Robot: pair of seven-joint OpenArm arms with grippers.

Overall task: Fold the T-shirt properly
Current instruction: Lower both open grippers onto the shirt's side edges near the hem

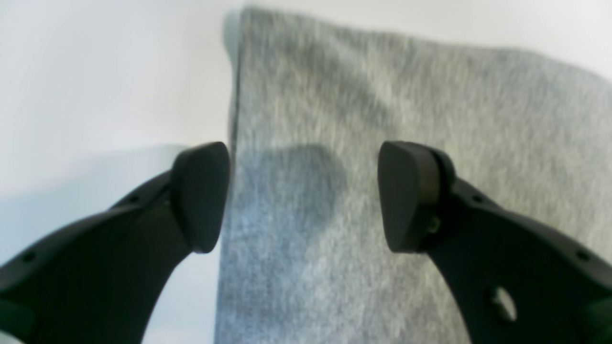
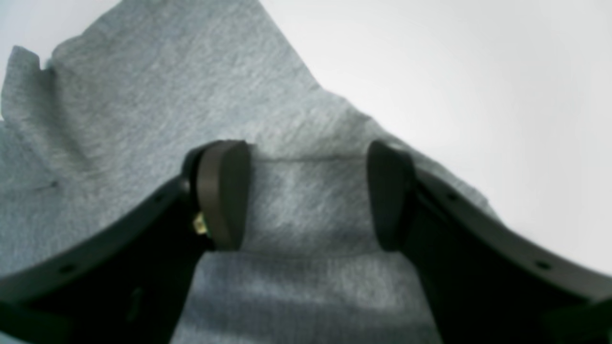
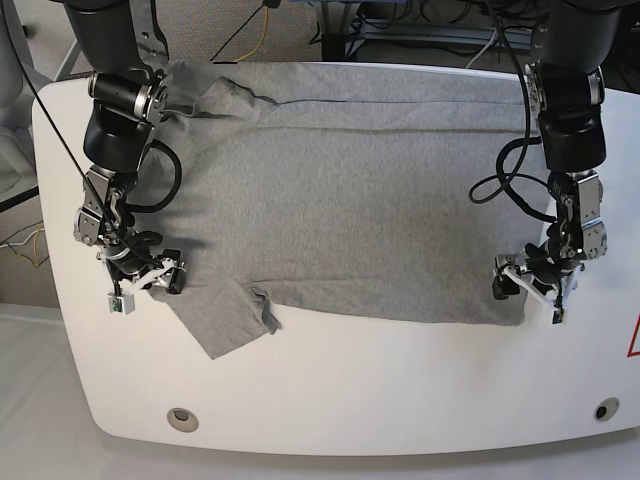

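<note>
The heather-grey T-shirt (image 3: 350,200) lies spread flat on the white table (image 3: 330,400), plain side up, with one sleeve (image 3: 225,315) pointing to the front left. My right gripper (image 3: 150,283) hovers open just over that sleeve's outer edge; in the right wrist view its fingers (image 2: 224,196) straddle the sleeve cloth (image 2: 143,95) near a hem seam. My left gripper (image 3: 528,290) is open at the shirt's front right corner. In the left wrist view one of its fingers (image 1: 201,196) is over bare table, the other over the shirt (image 1: 382,95), with the straight cloth edge between them.
The table's rounded front edge has a round hole near each corner (image 3: 181,417) (image 3: 605,409). A red marking (image 3: 633,335) sits at the right rim. Cables (image 3: 420,20) run behind the table's far edge, and black arm cables hang beside both arms.
</note>
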